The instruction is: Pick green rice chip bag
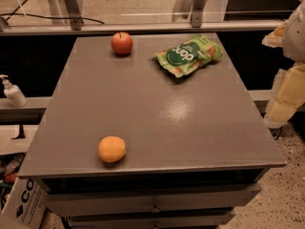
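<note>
On the far right part of the worktop (157,113), in the camera view, the green rice chip bag (189,55) lies flat with its logo upward. It is set at a slant, with its right end toward the far right corner. Nothing rests on it or touches it.

Task status: the pick is not yet made. The bag is neither gripped nor lifted. The pincer (285,99) hangs at the right edge of the view, beyond the right side of the worktop and nearer than the bag, well apart from it. Whether the pincer is released or clenched cannot be told, and no object is seen in it.

Steps left, by judgement:
1. Carry the pincer leftward and farther in, to a position above the bag.
2. Lower it onto the pouch.
3. Clench on the pouch and lift it off the worktop.

Surroundings:
- A red apple (122,43) stands at the far edge, left of the bag, with bare worktop between them.
- An orange fruit (112,149) sits near the left front corner, well apart from the bag.
- A metal rail (143,26) runs just beyond the far edge.
- A pump bottle (13,93) stands on a ledge to the left, off the worktop.

Obstructions: neither fruit lies between the pincer and the bag, so the approach from the right appears open. The rail behind the bag probably limits overshoot on the far side. The pouch lies low and may slide when pressed.
</note>
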Tool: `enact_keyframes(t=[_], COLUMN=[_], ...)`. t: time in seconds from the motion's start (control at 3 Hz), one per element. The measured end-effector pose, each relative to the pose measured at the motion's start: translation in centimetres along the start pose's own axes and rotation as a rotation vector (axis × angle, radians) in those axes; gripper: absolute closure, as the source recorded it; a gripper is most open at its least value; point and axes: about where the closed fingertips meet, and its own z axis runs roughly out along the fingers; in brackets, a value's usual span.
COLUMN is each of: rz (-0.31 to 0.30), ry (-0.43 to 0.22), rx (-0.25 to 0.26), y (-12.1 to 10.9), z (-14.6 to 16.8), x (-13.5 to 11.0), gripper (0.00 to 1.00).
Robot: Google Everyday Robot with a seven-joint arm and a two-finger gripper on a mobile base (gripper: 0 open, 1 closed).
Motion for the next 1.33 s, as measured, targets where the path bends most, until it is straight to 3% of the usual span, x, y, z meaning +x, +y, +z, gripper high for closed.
enact_keyframes(t=[0.67,1.33], rz=[0.000,0.014], ry=[-0.004,-0.205], rx=[0.003,0.099], y=[-0.1,-5.5], z=[0.1,3.2], x=[0.0,-2.0], gripper=[0.00,0.00])
